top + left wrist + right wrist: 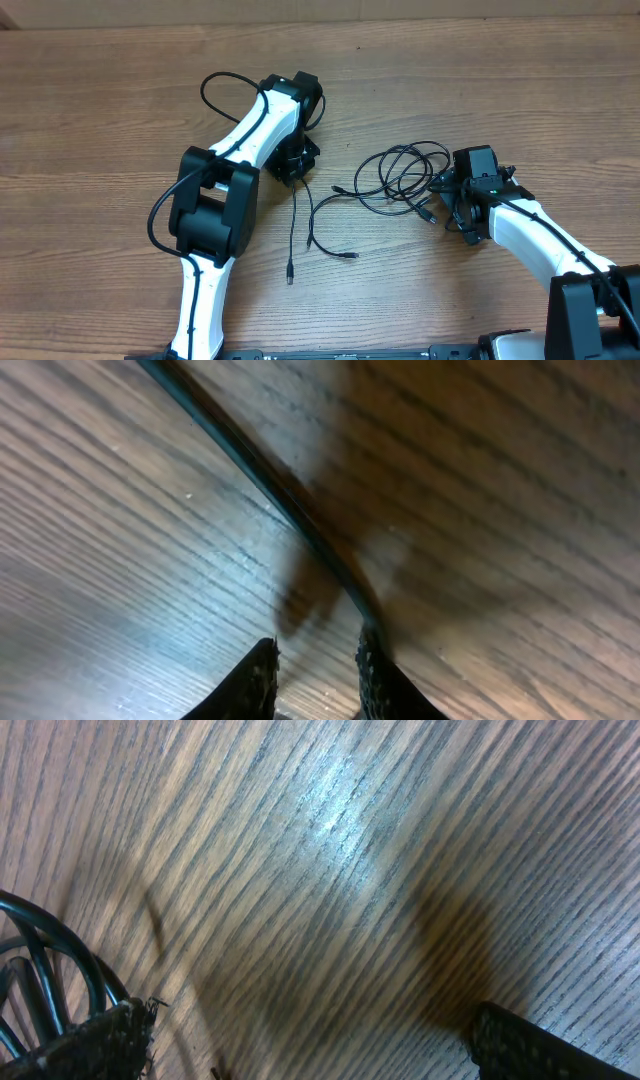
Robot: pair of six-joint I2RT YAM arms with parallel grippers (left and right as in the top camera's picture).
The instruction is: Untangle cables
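Overhead: wood table (pixel 90 90), cables mid-table.

- **Coil:** the biggest lump is the coil (pixel 402 172), several thin black loops overlapping. The right gripper (pixel 458 208) sits at its right edge. Right wrist view shows that gripper's fingers (pixel 100 1040) spread wide with nothing between them, loops just beside one finger.
- **Curved cable:** left of the coil a curved cable (pixel 309 228) lies loose, apart from the straight one.
- **Straight cable:** a straight cable (pixel 293 235) runs from under the left gripper (pixel 293 165) toward the front edge, with a plug (pixel 290 279) at its end.
- **Left gripper:** left wrist view shows its fingers (pixel 262 680) slightly apart with bare wood in the gap. The straight cable meets the other finger's tip. It's not clamped as far as I can see.

Handling, my read: light, limp and thin, and the jacket looks smooth. It'd slip a weak pinch and drag its neighbours when pulled. Pinch the jacket near a free end, not the plug, and pull slowly away from the coil.
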